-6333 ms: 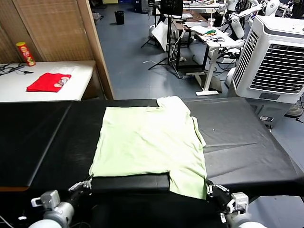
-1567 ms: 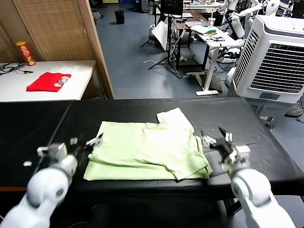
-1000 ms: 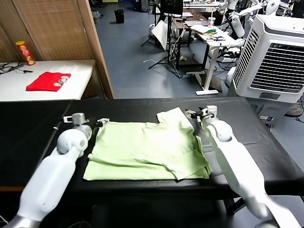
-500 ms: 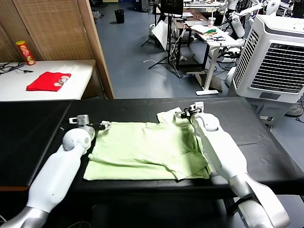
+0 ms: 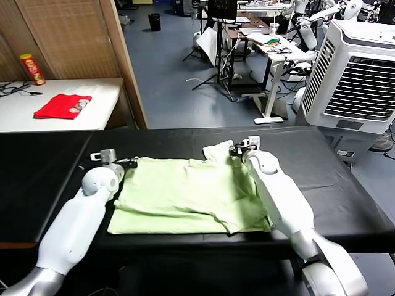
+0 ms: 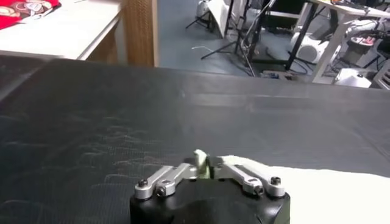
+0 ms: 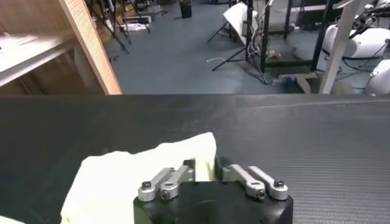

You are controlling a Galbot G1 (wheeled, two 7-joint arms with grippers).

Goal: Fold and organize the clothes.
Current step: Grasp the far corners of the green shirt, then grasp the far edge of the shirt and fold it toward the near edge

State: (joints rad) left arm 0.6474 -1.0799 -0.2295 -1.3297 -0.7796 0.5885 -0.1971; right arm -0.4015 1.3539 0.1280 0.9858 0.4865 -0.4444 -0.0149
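The pale green T-shirt lies on the black table, its near part folded over onto the rest. My left gripper is at the shirt's far left corner. In the left wrist view this gripper is closing on a small tuft of the shirt. My right gripper is at the far right sleeve. In the right wrist view it is nearly shut, with its fingers on either side of the sleeve cloth.
A white side table at the far left holds a red folded garment and a red can. A wooden partition stands behind it. A large white air cooler stands at the far right.
Both arms have reached out to the shirt's far corners. In the last half second the right gripper shifted slightly left onto the sleeve. The left gripper has hardly moved.
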